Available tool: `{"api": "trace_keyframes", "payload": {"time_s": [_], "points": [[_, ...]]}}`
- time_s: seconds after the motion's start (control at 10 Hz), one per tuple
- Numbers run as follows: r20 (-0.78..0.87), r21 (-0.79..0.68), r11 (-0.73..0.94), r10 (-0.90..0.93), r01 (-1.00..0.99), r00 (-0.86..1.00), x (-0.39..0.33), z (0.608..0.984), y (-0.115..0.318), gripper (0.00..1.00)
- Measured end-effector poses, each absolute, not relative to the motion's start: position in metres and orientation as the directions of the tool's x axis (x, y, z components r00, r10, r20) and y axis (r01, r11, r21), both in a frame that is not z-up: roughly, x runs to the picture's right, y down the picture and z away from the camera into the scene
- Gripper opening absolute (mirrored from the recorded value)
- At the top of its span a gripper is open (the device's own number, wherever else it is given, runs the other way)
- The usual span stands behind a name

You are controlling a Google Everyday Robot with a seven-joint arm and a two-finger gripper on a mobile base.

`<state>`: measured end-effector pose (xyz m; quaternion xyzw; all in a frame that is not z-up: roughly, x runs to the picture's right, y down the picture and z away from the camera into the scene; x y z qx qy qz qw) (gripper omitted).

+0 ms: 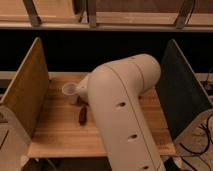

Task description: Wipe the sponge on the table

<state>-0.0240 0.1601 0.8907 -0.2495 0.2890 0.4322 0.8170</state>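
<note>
Right now my bulky white arm looms over the light wooden table.
I read the end effector as clenched, hidden behind it; a dark red oblong object lies just beside the arm.

This looks to me like a lab or test bench. I work at a plain wooden table fenced on either side by upright boards, the way a trial cell is walled off: a bare wooden board on the left and a dark panel on the right. Behind the table is a dark backdrop, and above it runs a long shelf with slanted metal struts. Loose cables hang by the table's right corner. Small props lie on the top: a white cup and a dark red oblong thing. My bulky white arm fills the middle, and my gripper is hidden behind it.
</note>
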Motion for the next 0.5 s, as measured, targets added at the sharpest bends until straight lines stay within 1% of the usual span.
{"api": "trace_keyframes", "payload": {"time_s": [0.2,0.5], "points": [[-0.673,-0.185,0.517,0.553,-0.836,0.491,-0.038,0.890,0.164,0.00],[-0.659,-0.223,0.537,0.532,-0.814,0.532,-0.049,0.872,0.183,0.00]]}}
